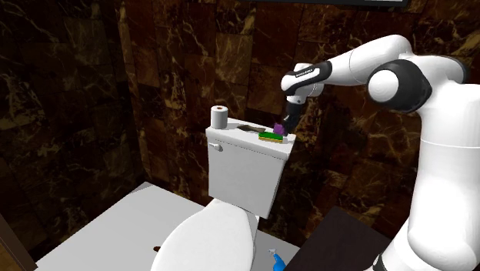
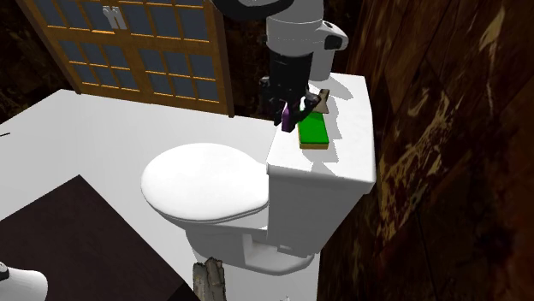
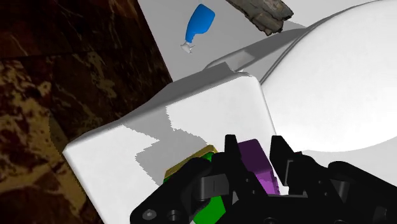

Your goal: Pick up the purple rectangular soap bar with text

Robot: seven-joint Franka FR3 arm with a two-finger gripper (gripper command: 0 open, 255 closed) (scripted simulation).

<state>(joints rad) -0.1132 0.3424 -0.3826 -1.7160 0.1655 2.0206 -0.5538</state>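
Note:
The purple soap bar (image 3: 257,161) sits between my black fingers (image 3: 232,158), and the gripper (image 3: 257,167) is not yet shut on it. In the shoulder view the gripper (image 1: 281,123) is at the purple bar (image 1: 278,128) on the white toilet tank lid (image 1: 231,138). In the second exterior view the bar (image 2: 286,117) stands between the open fingers near the lid's (image 2: 347,158) front edge. No text can be made out on the bar. A green sponge (image 2: 314,131) with a yellow underside lies on the lid beside the gripper, and it appears green (image 3: 210,210) under my hand.
A toilet roll (image 1: 221,117) stands at the tank lid's end toward the shoulder view's left. A small brown thing (image 2: 322,99) lies on the lid behind the sponge. The shut toilet seat (image 2: 204,184) is below. A blue bottle (image 3: 199,24) lies on the floor. A dark marbled wall (image 1: 154,77) backs the tank.

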